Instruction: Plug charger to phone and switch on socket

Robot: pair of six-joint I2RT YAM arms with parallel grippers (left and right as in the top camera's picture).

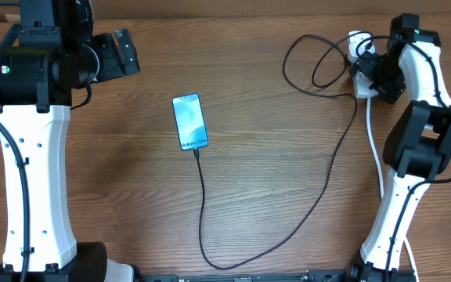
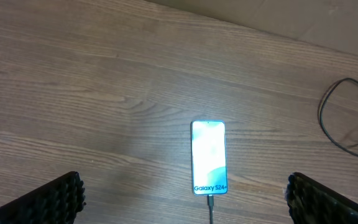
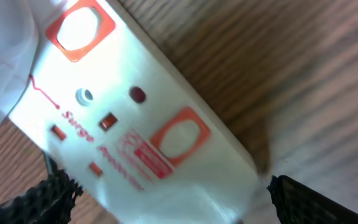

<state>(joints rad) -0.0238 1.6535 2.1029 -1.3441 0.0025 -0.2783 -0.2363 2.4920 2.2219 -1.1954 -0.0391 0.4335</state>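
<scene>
wood-grain counter (image 1: pixel 272 63), brown, mostly bare in the middle; a tan strip (image 2: pixel 303 18) shows past its far edge in the left wrist view. phone (image 1: pixel 189 121) lies flat left of centre, screen up and lit cyan, "galaxy" text at its near end. charger (image 1: pixel 201 204) tip meets the phone's near edge and looks seated in the port. the thin black cable runs toward the near edge, bends right, climbs to the far right and makes a few loose loops beside the socket (image 3: pixel 117 87) before ending at it. the socket sits at the far right of the counter, mostly hidden under the right arm in the overhead view. up close its white face shows two red-rimmed switches (image 3: pixel 180 137), small red marks and "surge" lettering. something white at its upper left end is too blurred to name. white cord (image 1: pixel 375 149) trails from it toward the near edge along the right arm. left fingers (image 2: pixel 58 199) spread wide, nothing held, above the counter to the left of the phone, not touching. right fingers (image 3: pixel 319 199) spread wide, nothing held, hovering close over the socket.
</scene>
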